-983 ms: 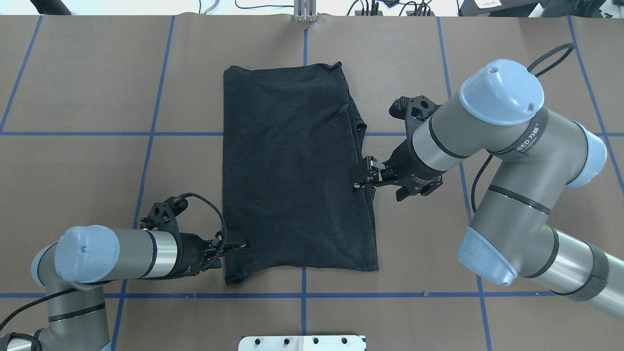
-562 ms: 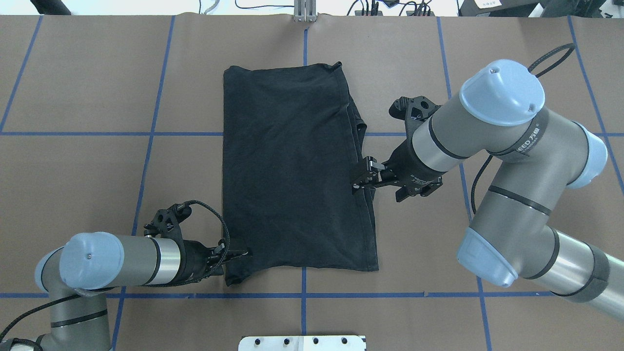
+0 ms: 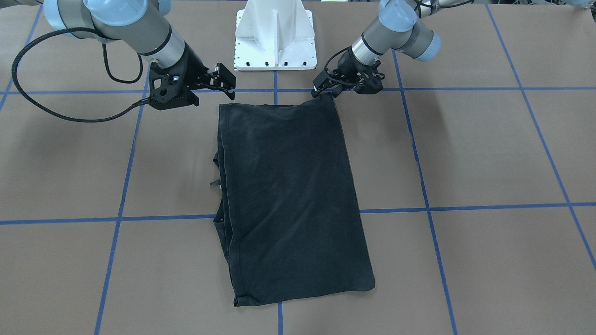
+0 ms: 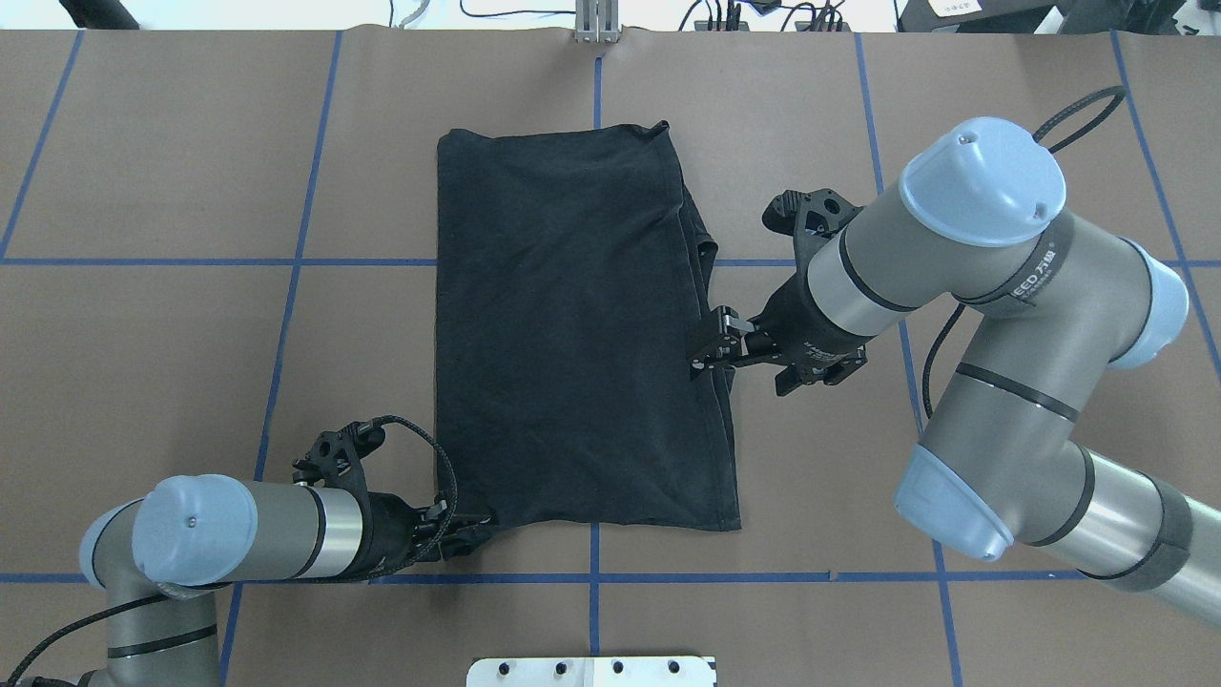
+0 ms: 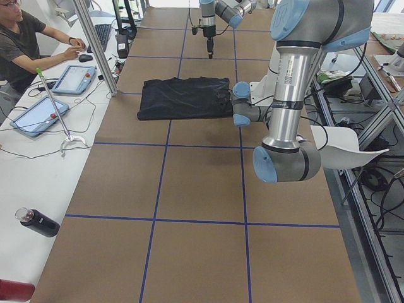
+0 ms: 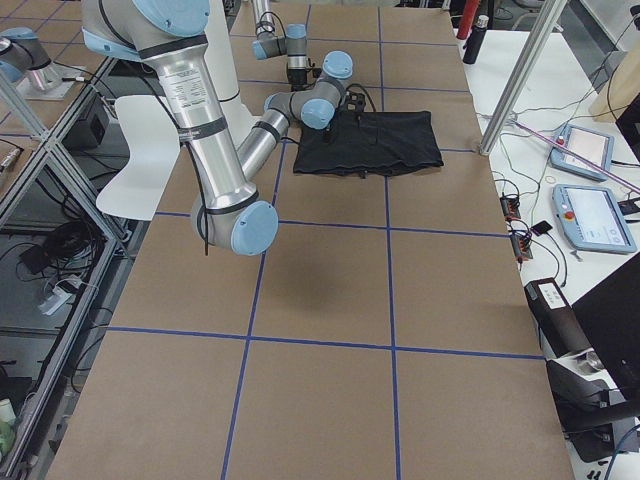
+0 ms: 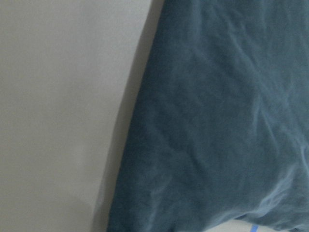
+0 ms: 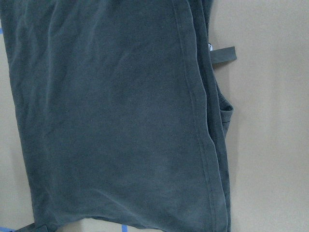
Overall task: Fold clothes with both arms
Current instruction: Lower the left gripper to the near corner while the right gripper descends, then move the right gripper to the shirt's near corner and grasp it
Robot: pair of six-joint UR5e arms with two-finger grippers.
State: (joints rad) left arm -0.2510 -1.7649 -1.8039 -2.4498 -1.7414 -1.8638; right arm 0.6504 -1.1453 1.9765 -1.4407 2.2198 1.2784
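Status: black T-shirt [image 4: 572,324] is flat in the middle of the table [image 4: 172,382], folded into a long narrow rectangle, running away from the robot. No logo showing, plain black side up. On the robot's right-hand long edge the folded layers stick out a bit past the top layer [image 4: 703,250], and a small strip of fabric pokes out there [image 8: 223,55].

Left gripper [image 3: 320,91] is down low at the shirt corner nearest the robot, on its left side. Fingers look wide open right at the corner fabric; the hem pulls up slightly toward the tips. Its wrist camera is just cloth and table up close, with no fingers in shot, so I can't confirm whether the corner sits between them.

Right gripper [image 4: 704,345] hangs above the right long edge, about halfway along. Jaws spread wide, nothing in them, clear of the cloth.

Blue tape lines [image 4: 286,315] grid the brown tabletop. A person [image 5: 25,44] sits at the side bench beside the tablets [image 5: 76,79].
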